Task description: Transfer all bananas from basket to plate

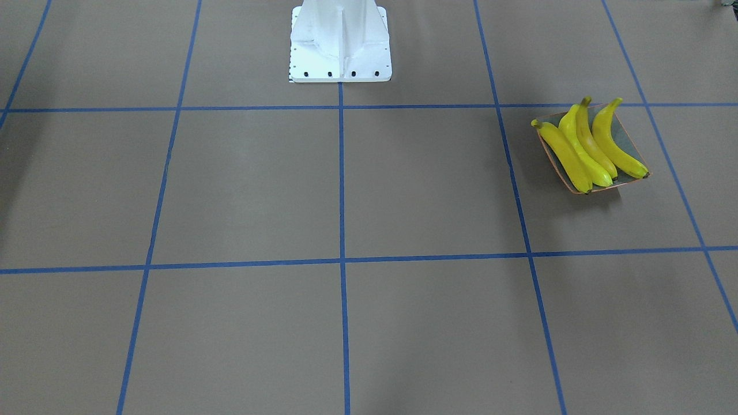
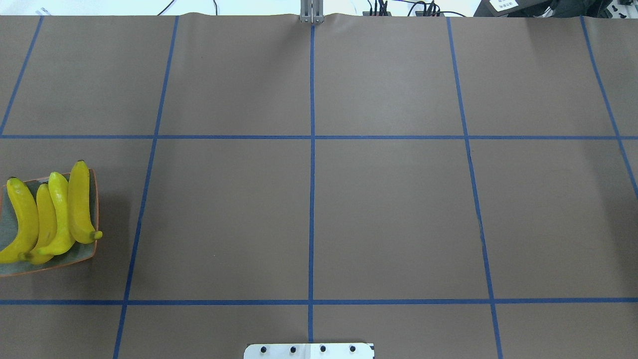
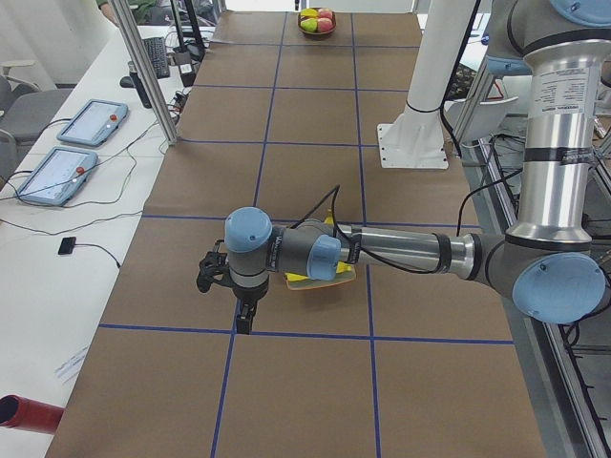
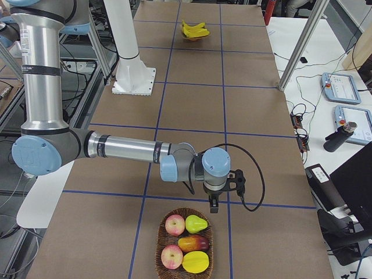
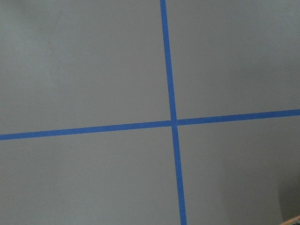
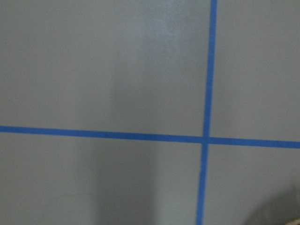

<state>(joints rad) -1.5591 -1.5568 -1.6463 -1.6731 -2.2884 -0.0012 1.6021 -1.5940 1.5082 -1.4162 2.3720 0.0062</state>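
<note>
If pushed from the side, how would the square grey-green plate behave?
The glossy square grey-green plate would probably slide stiffly over the brown table cover. The four curved yellow bananas lie loose, ends overhanging its shallow rim, so they might roll off.

Lit brightly and evenly from above, with faint soft shadows on the brown table (image 1: 426, 190) and a darker one beside the plate (image 2: 79, 253). Came out greyer in both wrist views, blurred only in the right one.
</note>
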